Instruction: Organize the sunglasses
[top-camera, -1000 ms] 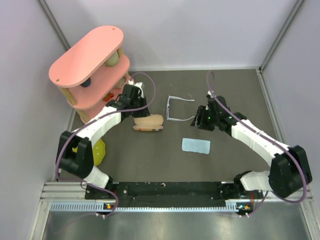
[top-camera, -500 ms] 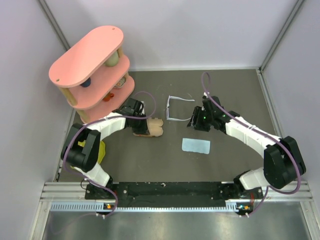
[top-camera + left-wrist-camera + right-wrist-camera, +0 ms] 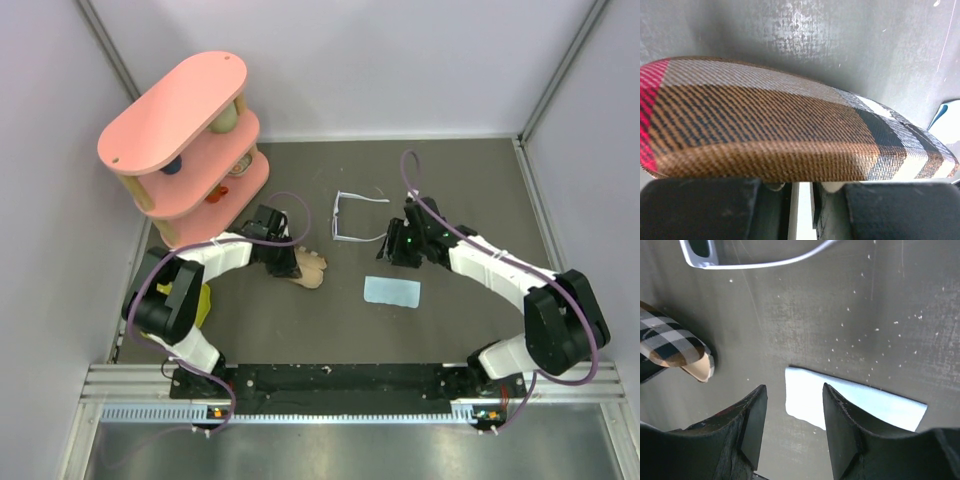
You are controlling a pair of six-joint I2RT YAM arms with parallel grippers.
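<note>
Currently sunglasses (image 3: 337, 217) lie temples pointing right; left jaws pinch plaid case (image 3: 308, 270); right jaws part-open.

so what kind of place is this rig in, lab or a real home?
Looks like a lab test cell, not a home: plain pale walls box in a dark tabletop, an aluminium mounting rail edges it, and the props look staged: pink shelf, sunglasses, plaid case.
</note>
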